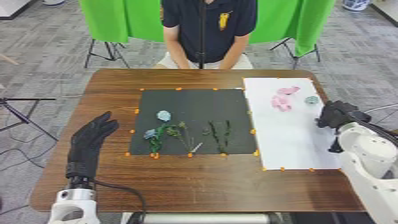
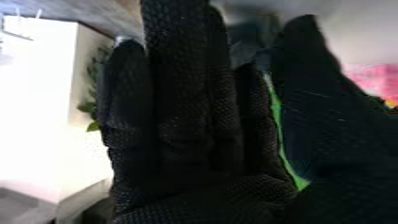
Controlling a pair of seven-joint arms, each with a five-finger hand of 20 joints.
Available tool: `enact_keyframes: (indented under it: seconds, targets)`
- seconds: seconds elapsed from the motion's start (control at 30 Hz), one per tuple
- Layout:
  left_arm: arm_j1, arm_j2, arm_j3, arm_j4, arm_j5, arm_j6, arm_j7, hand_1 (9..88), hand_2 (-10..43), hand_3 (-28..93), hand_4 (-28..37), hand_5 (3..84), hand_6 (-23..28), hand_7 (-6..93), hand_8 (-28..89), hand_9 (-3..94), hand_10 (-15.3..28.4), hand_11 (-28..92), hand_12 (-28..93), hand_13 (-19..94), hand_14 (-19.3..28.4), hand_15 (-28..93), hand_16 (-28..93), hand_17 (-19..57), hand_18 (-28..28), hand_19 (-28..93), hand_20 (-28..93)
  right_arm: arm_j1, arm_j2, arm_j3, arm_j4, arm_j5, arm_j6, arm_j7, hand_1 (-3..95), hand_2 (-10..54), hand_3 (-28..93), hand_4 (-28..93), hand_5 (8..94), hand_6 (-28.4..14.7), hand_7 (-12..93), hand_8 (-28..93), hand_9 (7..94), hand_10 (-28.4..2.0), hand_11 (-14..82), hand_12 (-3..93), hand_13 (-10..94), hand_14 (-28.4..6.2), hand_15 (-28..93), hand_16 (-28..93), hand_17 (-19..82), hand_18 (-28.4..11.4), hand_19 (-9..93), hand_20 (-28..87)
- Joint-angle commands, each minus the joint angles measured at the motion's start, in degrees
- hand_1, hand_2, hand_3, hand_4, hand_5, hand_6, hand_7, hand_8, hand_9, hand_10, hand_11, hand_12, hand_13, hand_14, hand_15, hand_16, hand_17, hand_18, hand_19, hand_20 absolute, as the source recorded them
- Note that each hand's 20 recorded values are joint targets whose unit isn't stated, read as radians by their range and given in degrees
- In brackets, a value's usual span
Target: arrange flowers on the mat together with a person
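My left hand [image 1: 91, 137] is over the table's left side, beside the dark mat [image 1: 191, 102], with straight fingers. On that mat lie a pale blue flower [image 1: 163, 115], a bluish flower [image 1: 150, 133] and several green stems [image 1: 218, 135]. My right hand [image 1: 338, 114] is at the white mat's right edge. Pink flowers [image 1: 282, 102] and a grey-green flower [image 1: 312, 100] lie on the white mat [image 1: 293, 135]. In the right wrist view my right hand [image 2: 191, 135] has straight fingers; green leaves [image 2: 91, 85] show beside them, and a thin green strip I cannot identify runs near the thumb.
Small orange markers line both mats' edges. Brown wood of the table [image 1: 195, 182] shows in front of the mats. A dark cable [image 1: 124, 189] trails by the left wrist. The right arm comes in along the table's right edge.
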Motion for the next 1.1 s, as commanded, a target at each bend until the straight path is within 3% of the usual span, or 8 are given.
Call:
enact_keyframes:
  seconds: [0.03, 0.23, 0.5, 0.7, 0.83, 0.9, 1.1]
  targets:
    - [0.6, -0.11, 0.06, 0.07, -0.28, -0.32, -0.63, 23.5, 2.4, 65, -21.8, 47.5, 5.2, 10.8, -6, 48.0, 14.2, 16, 13, 39, 17.3, 11, 3, 5.5, 12.2, 8, 17, -3.7, -1.4, -2.0, 3.6, -1.9, 11.4, -0.9, 63.3, -9.5, 50, -22, 78.1, 2.0, 17, 5, 91.2, -8.8, 5.0, 25.4, 94, -2.6, 34, 25, 65, -9.8, 80, 31]
    - [0.9, -0.24, 0.03, -0.15, -0.33, 0.02, -0.2, 23.6, 2.4, 65, -21.9, 47.5, 5.2, 10.8, -6, 48.0, 14.3, 16, 13, 39, 17.3, 11, 3, 5.5, 12.2, 8, 17, -3.7, -0.1, -1.4, 1.4, -0.7, 15.0, -0.7, 66.9, -9.5, 52, -23, 84.8, 2.2, 18, 8, 93.7, -7.8, 12.0, 26.8, 94, -1.4, 43, 22, 67, -10.3, 83, 32]
    - [1.1, -0.08, -0.14, -0.25, -0.36, 0.04, -0.56, 23.6, 2.4, 64, -22.0, 47.5, 5.2, 10.9, -6, 48.1, 14.3, 17, 13, 39, 17.3, 11, 3, 5.5, 12.2, 8, 17, -2.2, 4.5, 1.2, -11.6, 0.7, 17.3, -2.5, 66.8, -9.5, 52, -22, 85.2, 2.2, 18, 8, 93.7, -7.6, 13.1, 26.5, 94, -1.4, 45, 22, 67, -10.0, 85, 32]
    - [1.1, 0.02, -0.5, -0.23, -0.38, 0.24, -0.67, 23.6, 2.6, 64, -21.7, 47.5, 5.3, 10.8, -6, 48.0, 14.2, 16, 13, 39, 17.3, 11, 3, 5.4, 12.2, 8, 17, 9.9, 7.0, -11.4, -16.6, 3.2, 18.2, -8.3, 66.1, -9.5, 53, -22, 85.1, 2.7, 19, 8, 93.7, -7.1, 12.0, 27.3, 94, -0.7, 46, 22, 67, -9.8, 86, 32]
    - [0.7, 0.38, -0.77, -0.06, -0.88, 0.9, -0.97, 23.7, 2.8, 64, -21.9, 47.6, 5.4, 10.7, -6, 47.9, 14.3, 16, 13, 39, 17.3, 11, 3, 5.4, 12.2, 8, 17, 20.5, 5.0, -23.6, -15.8, 4.0, 16.9, -13.0, 65.5, -9.5, 54, -23, 84.8, 3.4, 19, 8, 93.7, -6.7, 11.2, 28.0, 94, -0.4, 47, 23, 66, -9.6, 88, 32]
    - [0.6, 0.4, -0.45, -0.11, -1.34, 1.85, -0.98, 23.1, 5.3, 63, -22.6, 47.7, 5.5, 10.5, -6, 47.9, 14.5, 16, 13, 39, 17.5, 11, 3, 5.4, 12.2, 8, 17, 25.4, 3.4, -29.7, -14.3, 4.5, 16.2, -15.0, 65.2, -9.5, 54, -23, 84.7, 3.5, 19, 8, 93.7, -6.6, 11.0, 28.2, 94, -0.2, 48, 23, 66, -9.7, 90, 32]
    - [0.5, 0.36, 0.1, -0.18, -1.93, 2.24, -1.37, 21.9, 17.5, 64, -27.6, 48.5, 5.8, 10.5, -6, 48.6, 15.1, 17, 13, 39, 17.9, 13, 2, 5.4, 12.1, 9, 17, 32.5, -2.2, -41.2, -9.8, 2.8, 13.8, -21.2, 65.5, -9.5, 53, -23, 84.2, 3.7, 20, 7, 93.7, -6.3, 9.4, 28.7, 94, -0.1, 48, 24, 65, -10.1, 92, 33]
